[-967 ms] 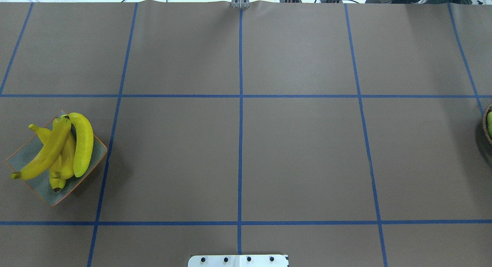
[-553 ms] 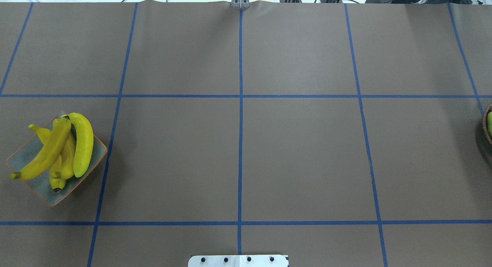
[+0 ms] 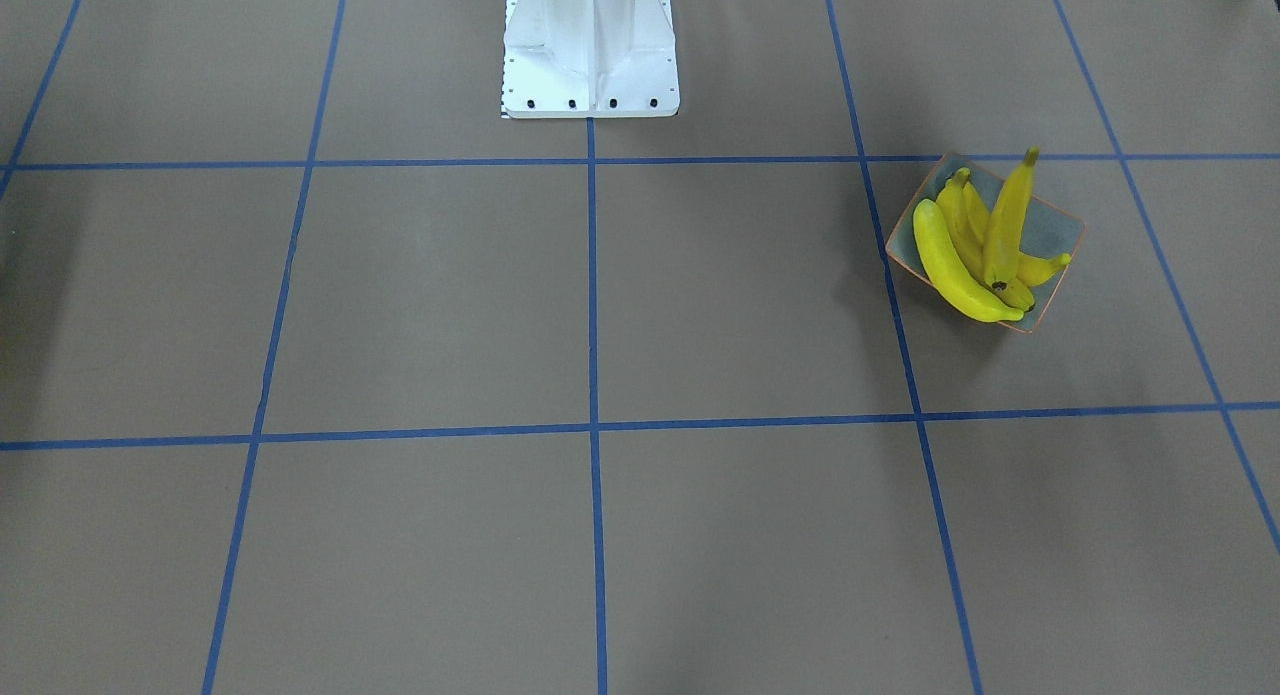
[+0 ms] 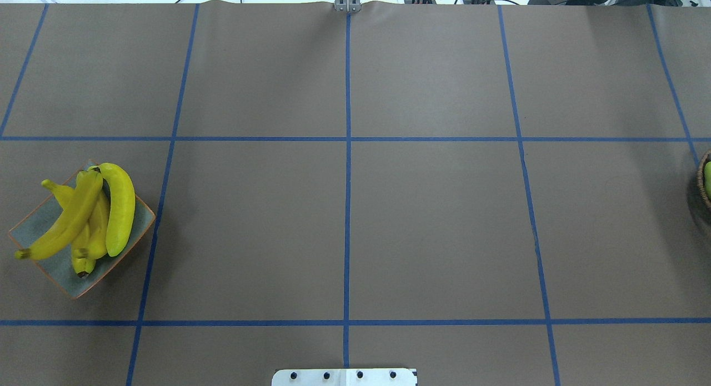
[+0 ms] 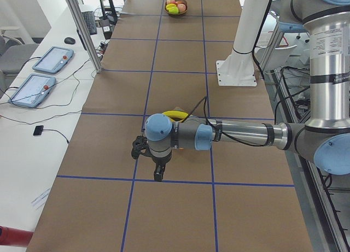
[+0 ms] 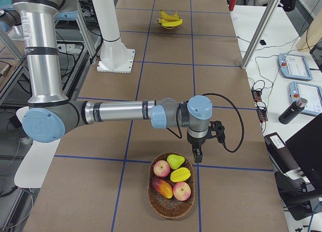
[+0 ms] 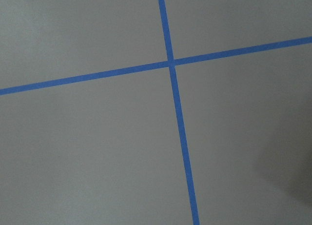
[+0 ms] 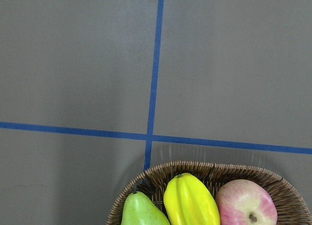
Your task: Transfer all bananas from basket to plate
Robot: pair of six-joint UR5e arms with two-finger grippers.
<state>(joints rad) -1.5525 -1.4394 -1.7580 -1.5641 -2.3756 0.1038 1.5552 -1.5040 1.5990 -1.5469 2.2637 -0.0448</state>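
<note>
On the plate (image 4: 33,226) sit all four bananas (image 4: 119,208), none in the wicker basket (image 6: 168,210). Looks done! Left gripper (image 5: 157,170) and right gripper (image 6: 197,155): spread can't be told.

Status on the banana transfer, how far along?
Done: all four bananas lie piled on the plate. The basket shows only apples, a pear and other fruit, no banana. In hand: nothing seen; the left gripper hangs over bare table near the plate, the right gripper beside the basket, and open or shut cannot be told. Left: nothing visible; it looks complete.
</note>
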